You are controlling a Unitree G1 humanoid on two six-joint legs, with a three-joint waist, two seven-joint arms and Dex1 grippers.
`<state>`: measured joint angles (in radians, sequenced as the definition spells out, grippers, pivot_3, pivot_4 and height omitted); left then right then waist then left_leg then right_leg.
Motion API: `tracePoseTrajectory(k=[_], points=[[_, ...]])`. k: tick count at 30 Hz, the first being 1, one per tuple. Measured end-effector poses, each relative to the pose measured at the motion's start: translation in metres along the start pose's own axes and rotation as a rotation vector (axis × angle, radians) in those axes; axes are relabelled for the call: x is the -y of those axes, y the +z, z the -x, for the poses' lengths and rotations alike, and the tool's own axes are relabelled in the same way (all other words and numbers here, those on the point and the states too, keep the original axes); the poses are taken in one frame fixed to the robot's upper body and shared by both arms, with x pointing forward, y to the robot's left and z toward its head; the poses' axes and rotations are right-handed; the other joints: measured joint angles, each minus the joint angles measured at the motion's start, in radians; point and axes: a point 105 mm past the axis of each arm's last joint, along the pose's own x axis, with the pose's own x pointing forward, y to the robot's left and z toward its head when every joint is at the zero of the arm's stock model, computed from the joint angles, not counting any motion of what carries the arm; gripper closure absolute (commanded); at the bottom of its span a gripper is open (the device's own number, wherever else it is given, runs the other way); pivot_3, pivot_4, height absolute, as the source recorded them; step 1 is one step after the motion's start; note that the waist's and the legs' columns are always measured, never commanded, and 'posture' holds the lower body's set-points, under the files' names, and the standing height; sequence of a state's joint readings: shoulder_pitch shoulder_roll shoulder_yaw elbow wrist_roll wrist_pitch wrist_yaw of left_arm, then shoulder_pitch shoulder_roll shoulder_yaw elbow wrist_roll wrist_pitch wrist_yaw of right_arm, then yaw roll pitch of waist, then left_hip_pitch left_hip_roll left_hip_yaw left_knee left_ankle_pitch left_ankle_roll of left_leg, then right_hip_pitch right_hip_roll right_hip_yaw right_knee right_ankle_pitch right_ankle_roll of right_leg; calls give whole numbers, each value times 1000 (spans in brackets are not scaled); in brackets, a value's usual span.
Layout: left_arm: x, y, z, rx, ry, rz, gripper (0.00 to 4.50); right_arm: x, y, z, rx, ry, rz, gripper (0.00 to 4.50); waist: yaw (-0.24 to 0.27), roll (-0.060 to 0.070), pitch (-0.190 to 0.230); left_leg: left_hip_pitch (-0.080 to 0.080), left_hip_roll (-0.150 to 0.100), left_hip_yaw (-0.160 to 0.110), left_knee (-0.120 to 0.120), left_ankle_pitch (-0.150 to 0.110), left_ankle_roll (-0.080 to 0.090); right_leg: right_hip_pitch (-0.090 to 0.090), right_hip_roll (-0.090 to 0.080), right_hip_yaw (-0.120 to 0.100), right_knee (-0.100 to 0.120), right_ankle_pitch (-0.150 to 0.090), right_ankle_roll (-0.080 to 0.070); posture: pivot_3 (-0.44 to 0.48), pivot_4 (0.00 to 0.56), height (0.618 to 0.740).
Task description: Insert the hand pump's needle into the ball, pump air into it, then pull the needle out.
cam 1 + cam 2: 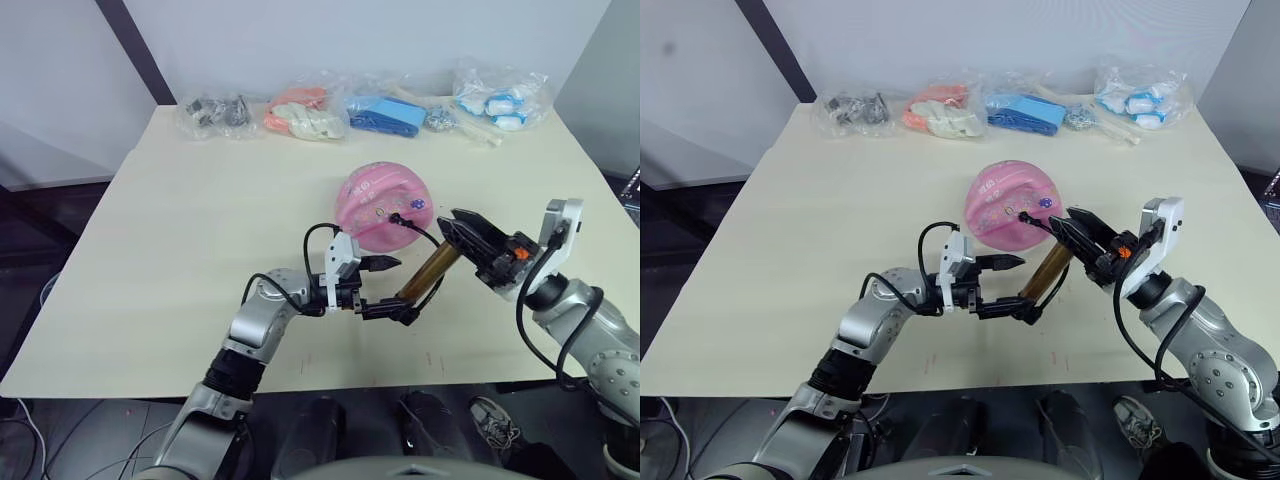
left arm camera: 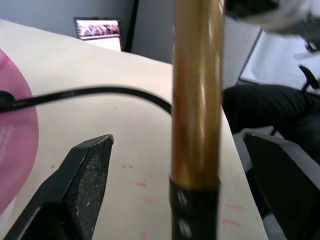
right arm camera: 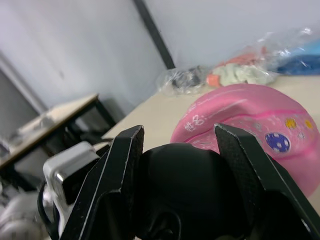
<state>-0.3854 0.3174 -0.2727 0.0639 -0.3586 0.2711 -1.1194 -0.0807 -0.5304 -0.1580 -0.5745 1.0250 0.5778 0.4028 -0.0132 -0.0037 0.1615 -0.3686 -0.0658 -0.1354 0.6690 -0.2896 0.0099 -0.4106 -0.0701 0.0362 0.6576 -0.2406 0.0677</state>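
**A:** Where is the ball?

**B:** The pink ball (image 1: 385, 207) sits on the pale table (image 1: 180, 230), a little right of the middle. It looks dented on top. Behind it, along the far edge, lie several clear plastic bags (image 1: 305, 112) with small items inside.

**A:** And the pump?

**B:** The pump (image 1: 428, 270) is just near of the ball, tilted, with its gold body running from low on the left up to the right. Its thin black hose (image 1: 418, 231) curves from the lower end up to the ball, and the small black fitting (image 1: 397, 216) at the tip touches the ball's near-right side. The needle itself is too small to make out.

**A:** What is the right gripper doing?

**B:** The right gripper (image 1: 462, 232) is at the pump's upper end. In its wrist view, its two black fingers (image 3: 117, 175) press on either side of a rounded black handle (image 3: 187, 190), so it is closed on the pump's top.

**A:** And the left one?

**B:** The left gripper (image 1: 390, 288) is at the pump's lower end, near the black cap (image 2: 194, 207). Its fingers (image 2: 82, 185) are spread wide, with the gold tube standing between them. Both fingers sit clear of the tube in the wrist view, so it has hold of nothing.

**A:** Is the pump resting on the table?

**B:** I cannot tell; the lower end is close to the surface, beside the left gripper.
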Motion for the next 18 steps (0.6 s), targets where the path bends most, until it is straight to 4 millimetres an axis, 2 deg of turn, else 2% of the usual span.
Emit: tracePoseTrajectory(k=[9,18], points=[[4,-23,-5,-137,-110,-27,30,-19,1,-7,-107,187,231,2747,0,-1,1,-1,0,0,0,0,0,0,0,0,-1,0,0,0,150,740],[-1,-36,-19,-182,-120,1,30,-36,1,-10,-120,312,327,2747,2,-2,1,-2,0,-1,0,0,0,-1,0,-1,-1,0,0,0,150,740]])
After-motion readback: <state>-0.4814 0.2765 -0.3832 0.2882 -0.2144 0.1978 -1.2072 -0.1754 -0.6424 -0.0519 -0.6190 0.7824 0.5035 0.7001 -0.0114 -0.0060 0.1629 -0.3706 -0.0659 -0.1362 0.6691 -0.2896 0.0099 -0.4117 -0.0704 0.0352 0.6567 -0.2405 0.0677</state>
